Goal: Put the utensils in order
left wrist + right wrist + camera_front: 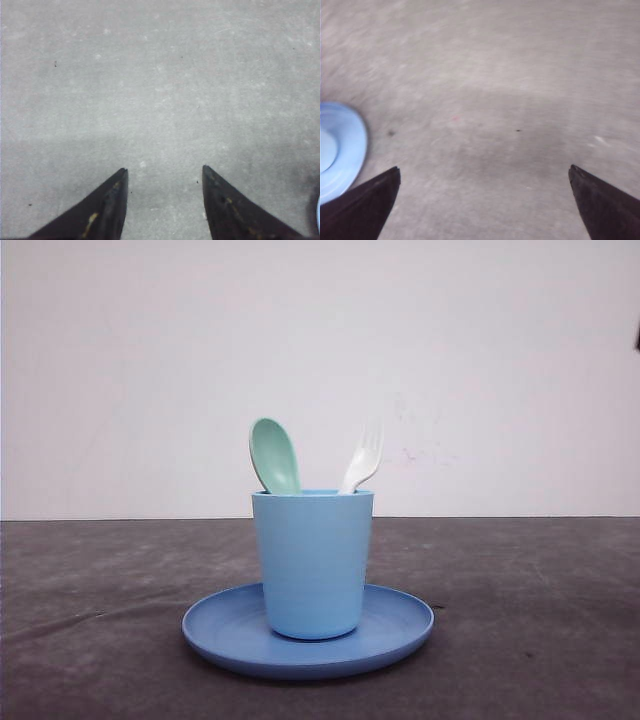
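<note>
Left gripper (164, 172) and right gripper (484, 170): jaws spread, nothing held, above bare table (90, 640).
Spoon (274, 454) and fork (362, 460) are stood in the cup (312, 562) on the plate (400, 625); both are judged light, stiff, slippery; best taken by their exposed upper ends.

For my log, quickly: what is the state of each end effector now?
Left end effector: open, holding nothing.
Right end effector: open wide, holding nothing.
</note>
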